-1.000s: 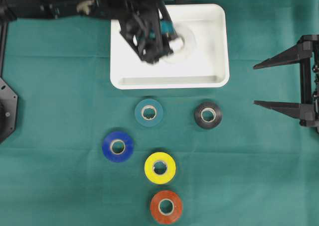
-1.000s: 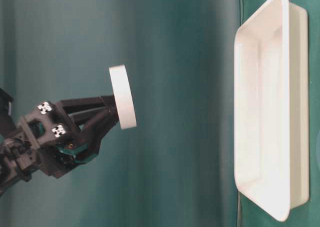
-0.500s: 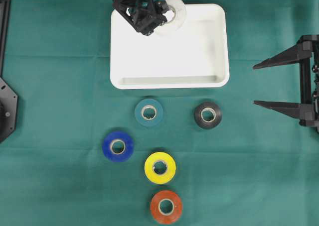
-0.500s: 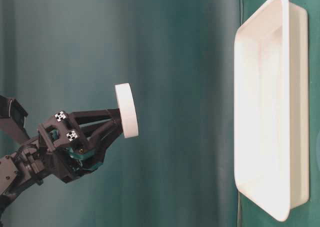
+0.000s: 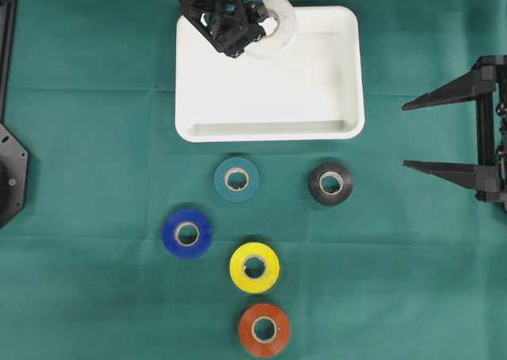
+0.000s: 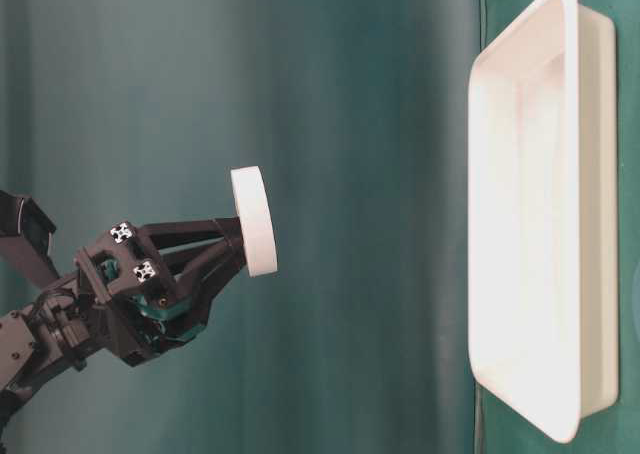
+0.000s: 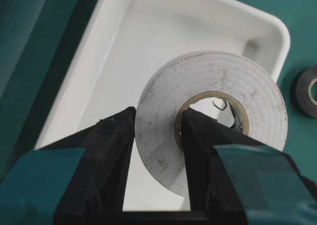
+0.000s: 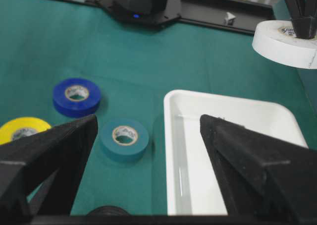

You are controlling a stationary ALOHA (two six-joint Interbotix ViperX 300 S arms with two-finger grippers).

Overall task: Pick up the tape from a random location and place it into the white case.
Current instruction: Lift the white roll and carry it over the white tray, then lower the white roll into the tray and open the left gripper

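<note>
From the left wrist camera, nearest to me, I see my left gripper [image 7: 157, 136] clamped on the white tape roll [image 7: 218, 113]: one finger sits outside the roll's wall, the other inside the cardboard core. The roll hangs in the air, held flat, and the white case [image 7: 111, 81] lies below and beyond it. In the overhead view the roll [image 5: 277, 36] sits over the far rim of the case [image 5: 269, 128], partly past the edge, so I judge the carry step is nearly done but the release point is not yet good. The table-level view shows the roll [image 6: 252, 221] well clear of the case, so there is height to lose too.

My next move, as I read it, is to bring the roll in over the middle of the case, lower it, then part the fingers.

Farther out, the teal [image 5: 237, 179], black [image 5: 330, 183], blue [image 5: 187, 233], yellow [image 5: 254, 267] and red [image 5: 264, 329] rolls lie on the green cloth, untouched. My right gripper [image 5: 444, 134] waits at the side, its jaws wide apart and empty.
</note>
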